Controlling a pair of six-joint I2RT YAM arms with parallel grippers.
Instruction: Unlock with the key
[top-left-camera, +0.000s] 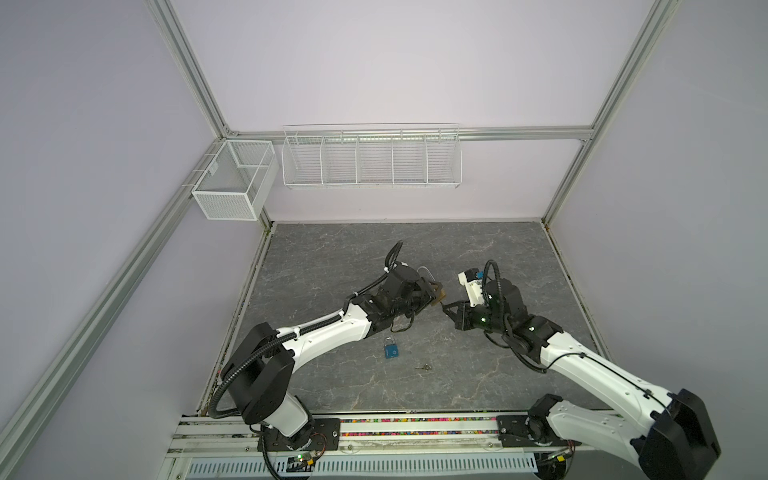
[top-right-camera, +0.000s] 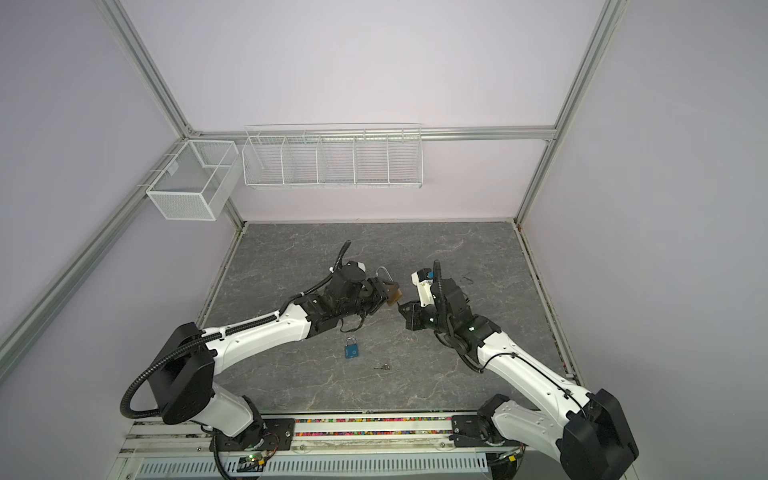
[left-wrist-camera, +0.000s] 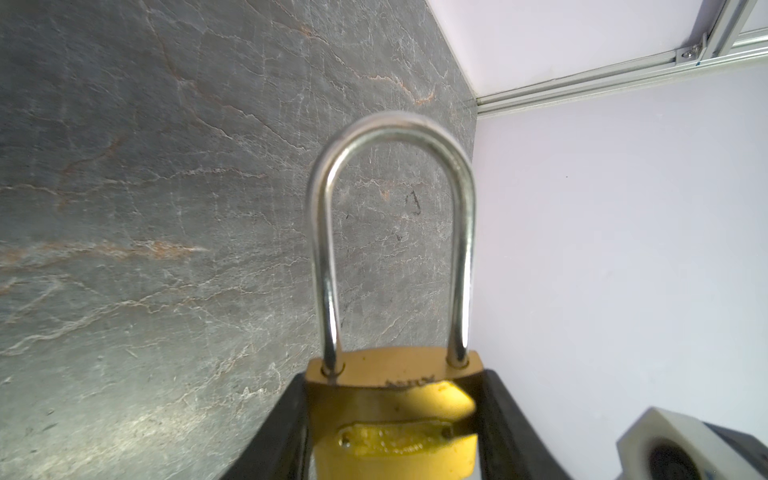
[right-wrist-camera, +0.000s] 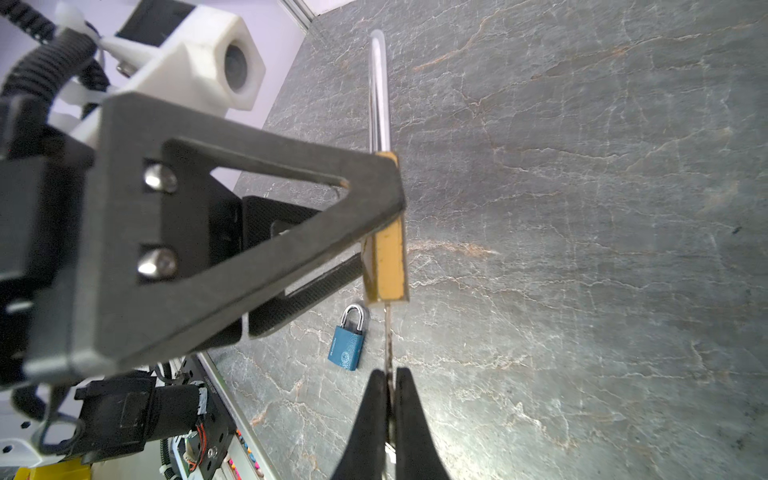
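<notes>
Your two arms meet over the middle of the grey worktop (top-left-camera: 332, 257), grippers nose to nose.

The L gripper (top-left-camera: 434, 293) is part spread. Its black fingers (left-wrist-camera: 282, 428) clamp the two sides of a brass lock (left-wrist-camera: 390, 415), which is held up off the worktop. In the L wrist view the steel shackle (left-wrist-camera: 390, 133) points away from the gripper, w/ both legs seated in the body.

The R gripper (right-wrist-camera: 389, 374) is pressed together, pinching a key (right-wrist-camera: 388, 336) edge-on btwn its tips. In the R wrist view the blade runs straight from those tips to the underside of the brass body, and its tip touches there. You can't tell how far in it goes. In both top views the lock's underside faces the R gripper, w/ only the short blade btwn them.

Nearer the arm bases, a blue lock (top-left-camera: 390, 349) lies flat on the worktop. A 2nd key (top-left-camera: 424, 367) lies near it, not touching.

On the back wall hangs a white wire rack (top-left-camera: 370, 158) w/ several bays, and a mesh basket (top-left-camera: 232, 183) hangs at the corner.
</notes>
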